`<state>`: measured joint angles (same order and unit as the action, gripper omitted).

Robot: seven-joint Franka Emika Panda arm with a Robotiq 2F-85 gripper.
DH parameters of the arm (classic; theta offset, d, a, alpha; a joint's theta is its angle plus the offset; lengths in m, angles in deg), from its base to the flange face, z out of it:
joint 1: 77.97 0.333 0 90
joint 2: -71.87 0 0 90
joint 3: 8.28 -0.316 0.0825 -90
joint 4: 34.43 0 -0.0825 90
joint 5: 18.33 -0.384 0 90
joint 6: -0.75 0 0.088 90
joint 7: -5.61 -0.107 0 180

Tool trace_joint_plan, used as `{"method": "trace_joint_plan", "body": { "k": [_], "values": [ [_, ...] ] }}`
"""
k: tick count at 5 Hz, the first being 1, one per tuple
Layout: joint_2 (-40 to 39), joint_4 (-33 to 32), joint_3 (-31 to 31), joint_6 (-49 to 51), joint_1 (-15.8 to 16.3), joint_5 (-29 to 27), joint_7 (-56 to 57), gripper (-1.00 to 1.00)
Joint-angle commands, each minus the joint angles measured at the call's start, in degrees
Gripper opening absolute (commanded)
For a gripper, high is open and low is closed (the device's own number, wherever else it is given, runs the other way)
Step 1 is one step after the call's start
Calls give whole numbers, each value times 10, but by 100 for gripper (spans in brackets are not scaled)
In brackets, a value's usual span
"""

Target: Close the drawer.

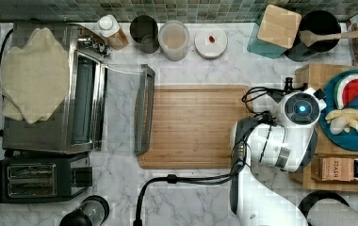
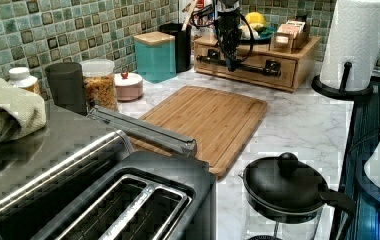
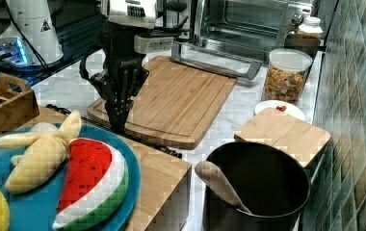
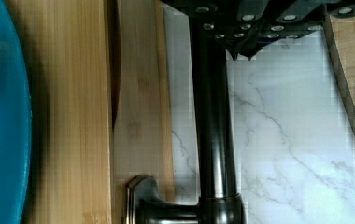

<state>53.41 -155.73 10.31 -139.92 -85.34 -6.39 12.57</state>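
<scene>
1. In the top view the arm's white body covers the drawer front, but the gripper [image 2: 229, 62] is closed.
2. The drawer [image 2: 250, 62] sits in the wooden stand [image 2: 305, 50] under the blue plate [image 3: 36, 204], nearly flush with it.
3. The gripper hangs at the drawer's dark bar handle [image 4: 213, 121], just in front of the drawer face.

A strip of bare marble counter [image 4: 278, 140] runs between the drawer [image 2: 248, 62] front's dark handle bar [image 4: 213, 116] and the bamboo cutting board [image 1: 193, 125], open for passage. The gripper [image 3: 118, 120] hangs in this gap at the left view's top centre. The drawer appears nearly shut, a thin dark seam showing. A paper towel roll [image 2: 355, 42] stands at the left view's upper right.
</scene>
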Motion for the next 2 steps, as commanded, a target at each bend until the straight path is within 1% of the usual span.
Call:
{"method": "trace_joint_plan", "body": {
  "k": [1, 2],
  "values": [
    [19, 22, 91, -1, -40, 29, -66, -100],
    [19, 22, 90, -1, -40, 29, -66, -100]
  ]
}}
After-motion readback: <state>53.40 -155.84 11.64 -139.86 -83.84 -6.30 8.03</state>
